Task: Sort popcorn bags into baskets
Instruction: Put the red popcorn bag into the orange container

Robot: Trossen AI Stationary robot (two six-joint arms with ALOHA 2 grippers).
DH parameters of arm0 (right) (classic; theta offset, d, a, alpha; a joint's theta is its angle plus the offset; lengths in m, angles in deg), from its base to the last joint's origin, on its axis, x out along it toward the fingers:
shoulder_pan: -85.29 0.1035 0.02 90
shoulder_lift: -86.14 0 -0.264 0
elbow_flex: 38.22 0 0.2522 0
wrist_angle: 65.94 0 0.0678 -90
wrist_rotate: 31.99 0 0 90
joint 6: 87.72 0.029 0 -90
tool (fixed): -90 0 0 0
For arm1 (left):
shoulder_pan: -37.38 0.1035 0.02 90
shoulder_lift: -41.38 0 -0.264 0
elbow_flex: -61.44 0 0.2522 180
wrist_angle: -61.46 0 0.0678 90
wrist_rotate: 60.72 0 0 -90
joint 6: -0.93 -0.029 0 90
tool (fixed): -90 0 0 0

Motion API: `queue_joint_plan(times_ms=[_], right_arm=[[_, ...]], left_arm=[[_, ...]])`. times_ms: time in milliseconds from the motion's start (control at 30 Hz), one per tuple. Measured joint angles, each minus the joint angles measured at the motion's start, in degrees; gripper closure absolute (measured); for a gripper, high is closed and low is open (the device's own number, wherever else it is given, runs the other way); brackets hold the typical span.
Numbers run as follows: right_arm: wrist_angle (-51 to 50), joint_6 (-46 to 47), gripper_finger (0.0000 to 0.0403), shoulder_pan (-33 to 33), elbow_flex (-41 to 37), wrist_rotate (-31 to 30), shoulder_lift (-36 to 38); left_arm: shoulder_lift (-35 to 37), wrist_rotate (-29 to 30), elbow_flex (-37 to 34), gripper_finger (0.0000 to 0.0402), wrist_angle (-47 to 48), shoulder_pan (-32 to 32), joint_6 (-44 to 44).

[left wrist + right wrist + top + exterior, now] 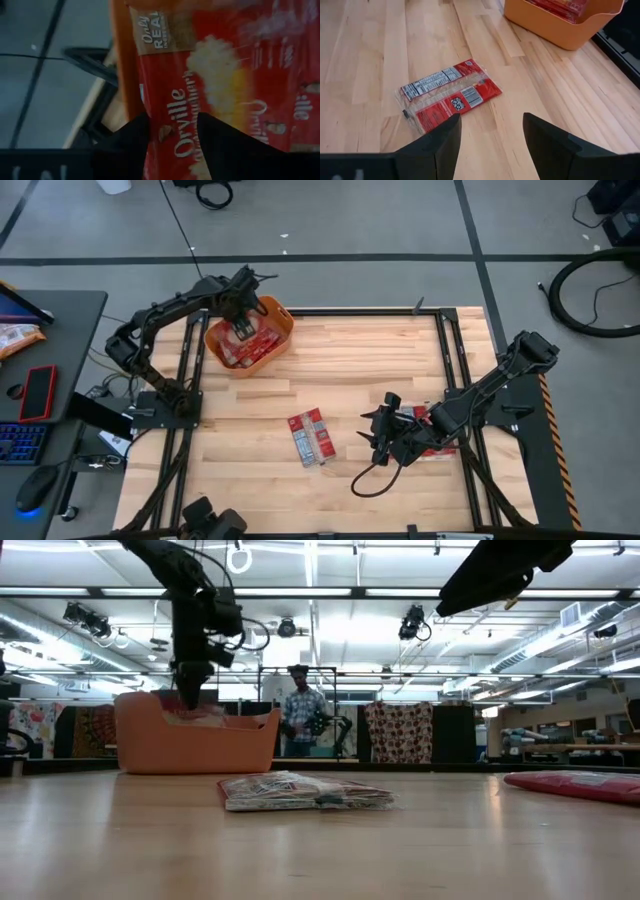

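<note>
Popcorn bags [243, 343] are mostly piling up in the basket [284, 327] at 11 o'clock, where my left gripper [240, 330] is closing on one; my right gripper [378, 433] is gaping open toward a leftover bag [310, 436] mid-table, another [437, 448] lying under that arm.

Two dark, matte, multi-jointed arms with chunky black links and exposed cabling; a black cable looping loose beside the right gripper [385, 442]; broad, flat black fingers [547, 145], blunt-edged, near the orange basket [562, 22].
</note>
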Motion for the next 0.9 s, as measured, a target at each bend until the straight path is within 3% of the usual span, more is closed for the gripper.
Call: queue_joint_plan(times_ms=[233, 400, 500, 633, 900], right_arm=[[0.11, -0.02, 0.0186, 0.00, 0.00, 0.00, 0.00], [0.13, -0.02, 0.0186, -0.09, 0.00, 0.00, 0.00], [0.12, -0.01, 0.0186, -0.10, 0.00, 0.00, 0.00], [-0.29, -0.02, 0.0186, -0.09, 0.00, 0.00, 0.00], [-1.02, 0.01, 0.0186, -0.11, 0.00, 0.00, 0.00]], left_arm=[[-0.11, -5.26, -3.22, 0.0246, -1.78, -0.99, -2.17], [0.15, -0.41, -1.96, 0.0249, -1.52, -3.41, -3.96], [0.56, -5.32, -1.42, 0.0249, -1.57, -5.39, -5.06], [0.91, -13.64, -1.36, 0.0249, -1.55, -11.25, -7.58], [0.85, -13.89, -4.55, 0.0249, -7.41, -29.33, -10.93]])
